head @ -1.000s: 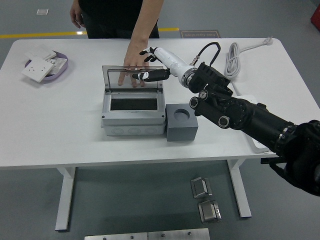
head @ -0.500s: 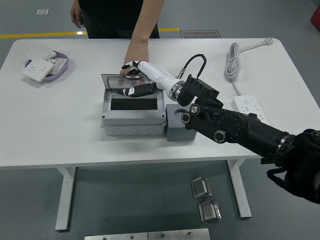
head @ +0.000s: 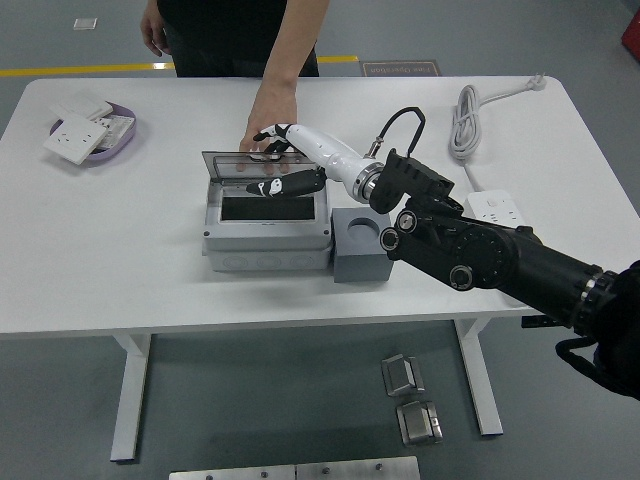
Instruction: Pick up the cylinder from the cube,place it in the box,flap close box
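Observation:
A grey box [head: 267, 238] stands mid-table with a dark interior, and its clear lid [head: 262, 167] is tilted partway down over it. My right hand [head: 270, 162], white with black fingers, rests on the lid: fingers spread over the lid's top edge, thumb in front of it, holding nothing. A person's hand [head: 268, 118] touches the table just behind the lid. To the right, the grey cube [head: 361, 247] touches the box, and its round socket is empty. I see no cylinder; the box's inside is too dark to tell.
A purple tray [head: 118, 145] with white socket plates lies at the far left. At the right are a white power strip [head: 492, 208] and its coiled cable [head: 466, 120]. The person stands at the far edge.
My right hand moved left onto the lid, and the lid tilted down from nearly upright. The forearm has since drawn slightly back to the right. The person's hand stayed behind the lid.

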Motion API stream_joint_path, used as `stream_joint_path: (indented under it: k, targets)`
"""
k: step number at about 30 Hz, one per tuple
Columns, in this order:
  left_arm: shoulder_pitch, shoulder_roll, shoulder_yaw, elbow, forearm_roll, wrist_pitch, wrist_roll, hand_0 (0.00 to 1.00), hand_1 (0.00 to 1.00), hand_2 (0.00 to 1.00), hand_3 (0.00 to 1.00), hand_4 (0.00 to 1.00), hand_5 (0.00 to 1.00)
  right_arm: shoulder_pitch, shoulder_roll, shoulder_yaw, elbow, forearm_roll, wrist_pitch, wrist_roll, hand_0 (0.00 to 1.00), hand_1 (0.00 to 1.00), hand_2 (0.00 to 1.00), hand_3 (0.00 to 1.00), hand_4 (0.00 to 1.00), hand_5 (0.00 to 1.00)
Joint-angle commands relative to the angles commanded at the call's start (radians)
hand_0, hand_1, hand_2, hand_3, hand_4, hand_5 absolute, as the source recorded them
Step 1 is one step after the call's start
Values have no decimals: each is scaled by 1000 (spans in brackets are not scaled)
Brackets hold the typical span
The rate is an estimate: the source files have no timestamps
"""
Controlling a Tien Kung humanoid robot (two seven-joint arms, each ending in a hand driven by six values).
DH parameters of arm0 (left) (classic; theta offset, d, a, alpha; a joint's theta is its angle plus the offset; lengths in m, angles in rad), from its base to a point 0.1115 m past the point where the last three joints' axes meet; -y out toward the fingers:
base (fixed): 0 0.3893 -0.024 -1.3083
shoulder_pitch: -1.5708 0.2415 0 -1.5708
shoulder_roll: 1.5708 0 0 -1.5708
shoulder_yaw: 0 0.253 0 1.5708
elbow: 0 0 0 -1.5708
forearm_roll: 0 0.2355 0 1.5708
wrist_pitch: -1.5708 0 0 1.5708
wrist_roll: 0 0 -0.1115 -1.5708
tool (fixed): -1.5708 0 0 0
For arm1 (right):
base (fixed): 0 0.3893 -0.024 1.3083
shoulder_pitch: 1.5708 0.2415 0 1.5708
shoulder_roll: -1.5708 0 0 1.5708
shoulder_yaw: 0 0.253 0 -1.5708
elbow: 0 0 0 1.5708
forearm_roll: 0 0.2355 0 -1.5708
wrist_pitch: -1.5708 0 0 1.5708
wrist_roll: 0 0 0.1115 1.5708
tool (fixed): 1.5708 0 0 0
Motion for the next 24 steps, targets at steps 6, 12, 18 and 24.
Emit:
stream_joint_path:
  k: [6,12,18,24]
  targets:
    - [2,-1,0,0,-6,1,-1,584,588,525,546,499,2,3,-37,-3,25,-10,5,-5,817,735,735,838,922,495]
    - [4,0,-1,0,-9,2,-1,584,589,525,546,499,2,2,-65,-24,48,-9,9,-9,813,729,734,836,923,495]
    - [6,0,-1,0,-13,2,-1,584,590,525,546,501,2,-1,-89,-41,85,-18,14,-17,811,722,734,835,924,497]
    - [6,-1,-4,0,-11,2,0,583,591,526,548,501,2,-2,-117,-39,142,-42,16,-28,802,719,733,834,926,500]
